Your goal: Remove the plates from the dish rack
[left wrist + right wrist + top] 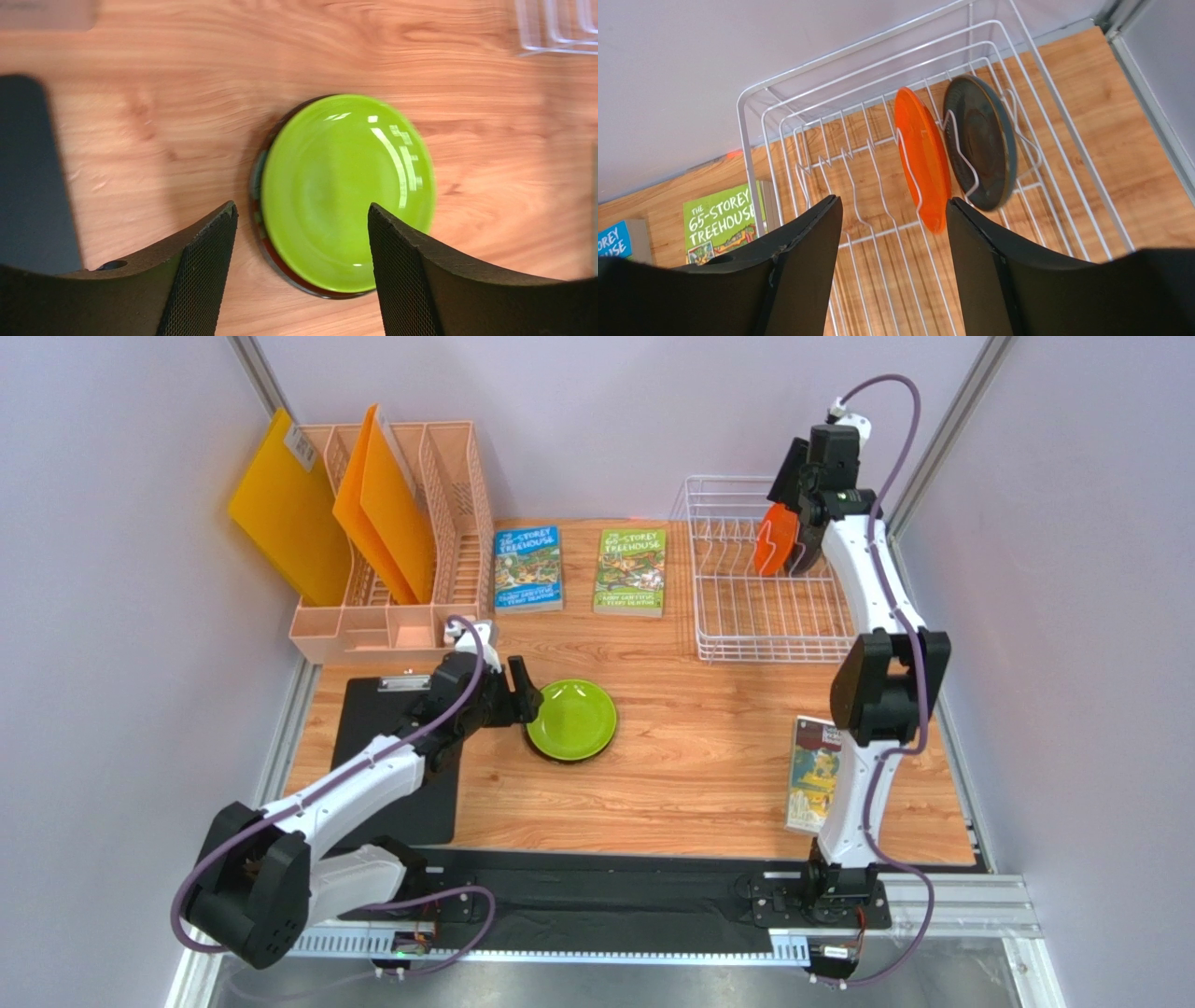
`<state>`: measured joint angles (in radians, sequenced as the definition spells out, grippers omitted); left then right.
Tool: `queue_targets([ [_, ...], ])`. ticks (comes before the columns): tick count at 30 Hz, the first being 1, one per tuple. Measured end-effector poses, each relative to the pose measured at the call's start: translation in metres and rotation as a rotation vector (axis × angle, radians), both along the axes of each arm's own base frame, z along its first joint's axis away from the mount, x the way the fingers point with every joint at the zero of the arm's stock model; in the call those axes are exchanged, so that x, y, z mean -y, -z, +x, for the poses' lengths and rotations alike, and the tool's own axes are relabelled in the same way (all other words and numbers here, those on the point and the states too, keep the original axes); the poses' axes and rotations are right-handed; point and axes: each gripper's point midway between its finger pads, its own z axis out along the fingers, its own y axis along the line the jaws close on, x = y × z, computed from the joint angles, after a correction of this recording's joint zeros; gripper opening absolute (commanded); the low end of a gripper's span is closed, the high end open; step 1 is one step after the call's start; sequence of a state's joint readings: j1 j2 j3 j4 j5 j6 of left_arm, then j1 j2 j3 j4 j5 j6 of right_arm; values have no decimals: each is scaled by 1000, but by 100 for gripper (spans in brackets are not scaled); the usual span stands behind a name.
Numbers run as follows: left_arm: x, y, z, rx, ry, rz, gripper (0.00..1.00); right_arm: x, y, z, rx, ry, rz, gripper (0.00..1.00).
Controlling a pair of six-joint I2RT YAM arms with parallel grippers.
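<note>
A lime green plate (pixel 347 189) lies flat on the wooden table, stacked on a dark red plate whose rim (pixel 270 246) peeks out at its left. My left gripper (pixel 300 208) hovers over the stack's near edge, open and holding nothing; from above it (pixel 522 690) sits just left of the green plate (pixel 571 720). In the white wire dish rack (pixel 760 133) an orange plate (pixel 922 157) and a dark teal-black plate (pixel 980 140) stand upright between prongs. My right gripper (pixel 894 201) is open above the rack, its right finger close beside the orange plate's lower edge.
A peach slotted organiser (pixel 407 546) with orange and yellow folders stands back left. Two books (pixel 578 569) lie at the back between the organiser and the rack (pixel 765 567). A black clipboard (pixel 400 756) lies under the left arm. Another book (pixel 814 773) lies by the right arm.
</note>
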<state>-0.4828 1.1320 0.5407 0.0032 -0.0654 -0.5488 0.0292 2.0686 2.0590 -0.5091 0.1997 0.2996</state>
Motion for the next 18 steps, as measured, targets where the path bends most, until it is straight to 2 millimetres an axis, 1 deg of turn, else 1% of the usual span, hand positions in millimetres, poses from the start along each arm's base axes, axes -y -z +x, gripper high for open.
queue_targets([
  [2,12,-14,2,23,52,-37,75,0,13,15,-18,-12,-8,60],
  [3,17,-21,2,38,77,-56,74,0,23,20,-37,-17,-13,60],
  [6,29,-33,1,63,140,-95,75,2,50,25,-94,-24,-33,61],
  [9,35,-35,-2,68,183,-105,75,6,70,23,-148,-26,-56,61],
  [12,36,-35,-3,69,198,-106,75,11,77,22,-169,-21,-83,61],
  [18,39,-36,-5,71,222,-110,75,21,81,23,-183,-11,-144,60],
])
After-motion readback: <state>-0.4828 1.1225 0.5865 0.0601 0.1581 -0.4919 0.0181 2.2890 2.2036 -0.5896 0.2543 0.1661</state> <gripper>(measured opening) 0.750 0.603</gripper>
